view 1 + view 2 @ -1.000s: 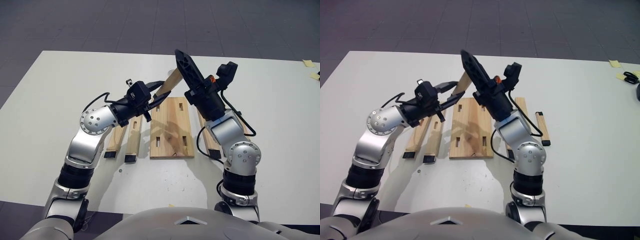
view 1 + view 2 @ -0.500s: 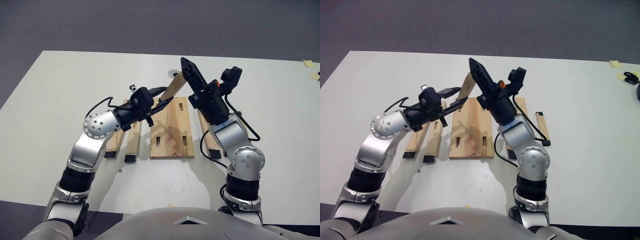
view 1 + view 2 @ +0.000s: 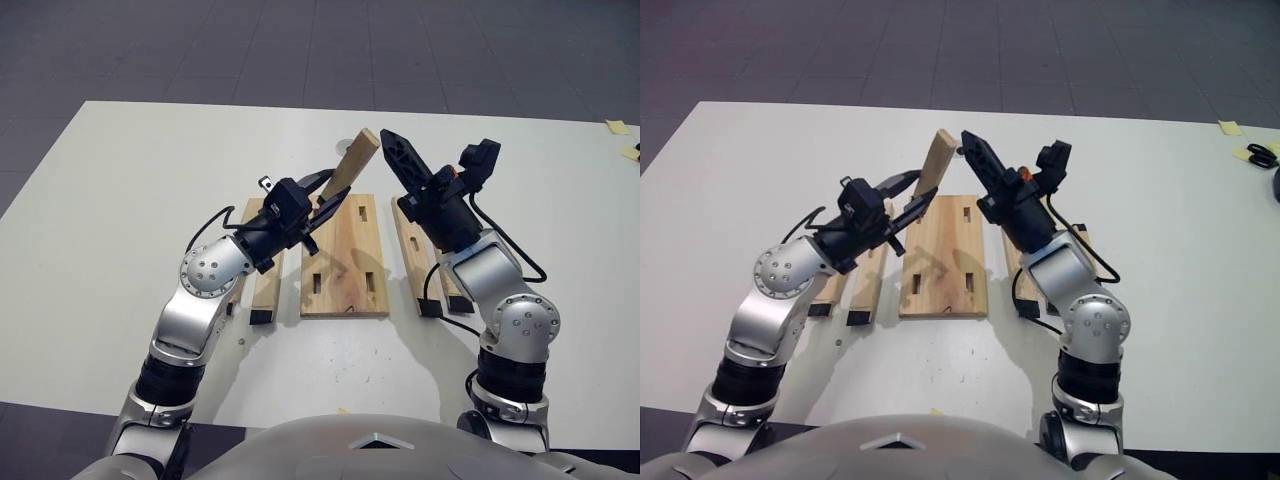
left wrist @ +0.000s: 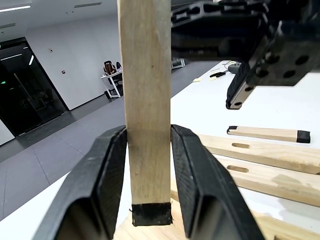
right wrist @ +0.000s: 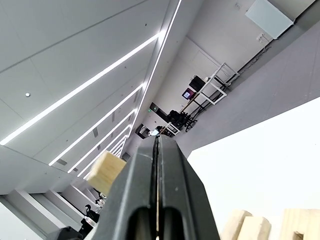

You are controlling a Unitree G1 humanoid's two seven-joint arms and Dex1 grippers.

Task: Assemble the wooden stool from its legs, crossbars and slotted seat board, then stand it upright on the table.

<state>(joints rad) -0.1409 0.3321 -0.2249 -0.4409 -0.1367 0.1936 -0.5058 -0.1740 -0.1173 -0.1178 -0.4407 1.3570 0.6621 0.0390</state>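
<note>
The left end effector (image 3: pixel 333 185) is clamped on a wooden leg (image 3: pixel 356 158), one dark finger (image 4: pixel 107 170) pressed to each of its side faces just above its black-capped lower end. That capped end sits over the far left corner of the seat board (image 3: pixel 345 265), well clear of the board. The leg is tilted, its bare cut end leaning up and away toward the far edge of the counter (image 3: pixel 120 180).

The right end effector (image 3: pixel 392 148) is raised off the counter with its two fingers pressed flat together, gripping nothing. Its tip points up toward the far edge, just beside the bare top of the leg and apart from it.

The seat board lies flat in the middle of the counter, its long sides running from the near edge toward the far edge, with rectangular slots cut through it. Toward the counter's left edge, two more pieces lie flat and parallel to the board: an inner left bar (image 3: pixel 865 285) just beside it, and an outer left bar (image 3: pixel 826 295) next to that, partly under the left arm. Both have a black cap on the near end. On the board's other side lies a right bar (image 3: pixel 410 242), also black-capped at its near end, partly covered by the right arm.

Small yellow slips (image 3: pixel 618 127) sit near the far right corner of the counter.
</note>
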